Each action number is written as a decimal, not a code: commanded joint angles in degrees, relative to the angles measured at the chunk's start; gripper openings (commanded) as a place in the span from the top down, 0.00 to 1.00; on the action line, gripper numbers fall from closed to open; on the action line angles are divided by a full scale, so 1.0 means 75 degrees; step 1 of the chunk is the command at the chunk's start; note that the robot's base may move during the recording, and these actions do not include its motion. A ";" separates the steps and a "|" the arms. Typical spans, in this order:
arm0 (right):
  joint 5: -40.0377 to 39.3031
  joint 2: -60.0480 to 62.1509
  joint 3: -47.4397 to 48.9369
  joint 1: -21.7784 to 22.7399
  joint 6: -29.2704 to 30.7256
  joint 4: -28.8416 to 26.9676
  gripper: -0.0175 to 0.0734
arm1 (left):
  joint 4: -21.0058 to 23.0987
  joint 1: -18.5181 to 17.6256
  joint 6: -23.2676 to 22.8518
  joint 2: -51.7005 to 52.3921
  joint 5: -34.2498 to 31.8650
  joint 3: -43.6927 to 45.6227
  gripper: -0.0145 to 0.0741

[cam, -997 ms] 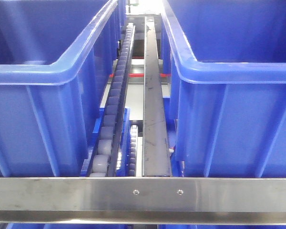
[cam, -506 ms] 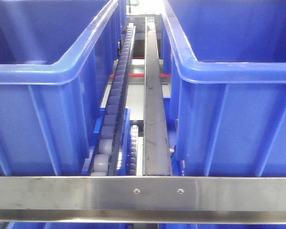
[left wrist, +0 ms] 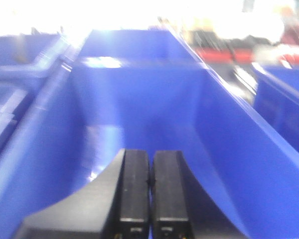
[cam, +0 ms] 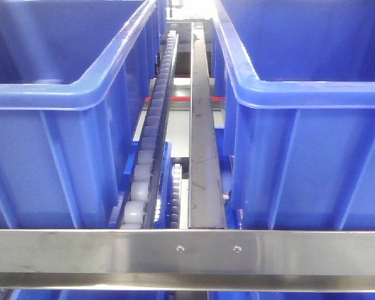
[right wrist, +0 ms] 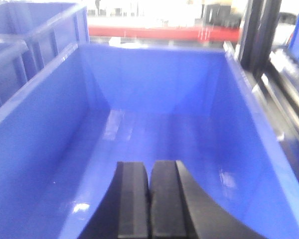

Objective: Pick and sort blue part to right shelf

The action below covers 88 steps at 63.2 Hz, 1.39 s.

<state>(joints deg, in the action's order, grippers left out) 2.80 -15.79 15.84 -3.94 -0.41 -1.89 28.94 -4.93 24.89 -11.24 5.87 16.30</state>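
Steel rails and a roller track [cam: 151,140] fill the frame's centre between the rack's two bins [cam: 56,125], while both the left gripper [left wrist: 150,194] and right gripper [right wrist: 150,199] hover over bin interiors, jaws together on nothing, and the blue part appears nowhere, perhaps already dropped.

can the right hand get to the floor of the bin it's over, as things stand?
Probably yes. The right hand, shut and empty, hangs over the open blue bin, and nothing shows between it and the bare bin floor. How far down it must go is unclear.
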 commanded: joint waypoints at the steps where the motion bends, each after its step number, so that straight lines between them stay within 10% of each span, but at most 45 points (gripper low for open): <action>1: -0.0524 0.0269 0.0181 0.0045 0.0055 -0.0001 0.77 | 0.0111 0.0105 -0.0012 0.0169 -0.0570 0.0105 0.69; 51: -0.0470 0.0643 0.0129 0.0045 0.0055 -0.0001 0.75 | 0.0111 0.0123 -0.0012 0.0219 -0.0554 0.0023 0.69; 88: -0.0909 0.2353 -0.2181 0.0045 -0.0180 -0.0001 0.75 | 0.0111 0.0123 -0.0012 0.0219 -0.0554 0.0023 0.69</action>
<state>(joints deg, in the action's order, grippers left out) 2.15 0.57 -1.77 -3.94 -1.43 -1.98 28.98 -4.07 24.89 -8.90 5.83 14.81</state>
